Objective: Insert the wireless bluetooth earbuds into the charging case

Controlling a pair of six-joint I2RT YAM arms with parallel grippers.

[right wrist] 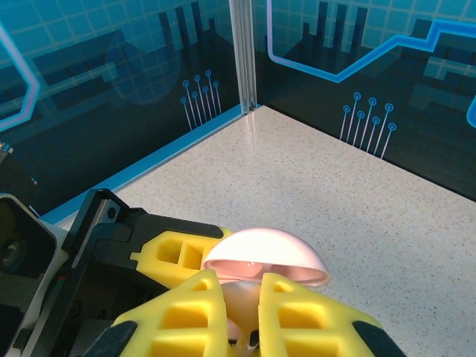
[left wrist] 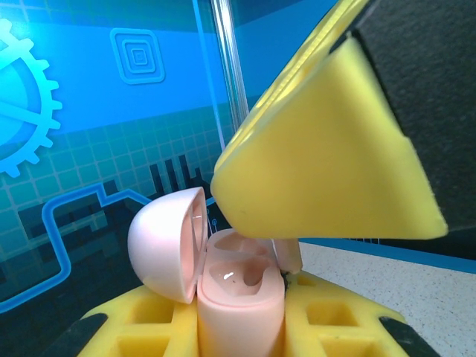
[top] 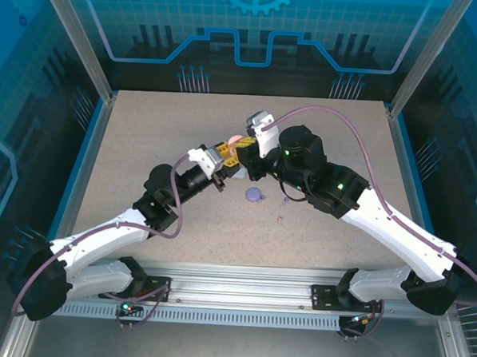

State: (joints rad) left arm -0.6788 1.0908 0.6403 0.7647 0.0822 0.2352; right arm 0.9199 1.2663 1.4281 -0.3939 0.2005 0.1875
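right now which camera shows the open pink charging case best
The left wrist view: the pink charging case stands close up between the left fingers, lid hinged back, earbud wells visible. The right wrist view gives its domed lid from above, behind the right fingers. The top external view gives a distant pink speck.

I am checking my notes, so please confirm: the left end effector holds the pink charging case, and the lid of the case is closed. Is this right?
Not quite. The left end effector does hold the pink charging case, but its lid is open, swung back from the body. The left wrist view shows this.
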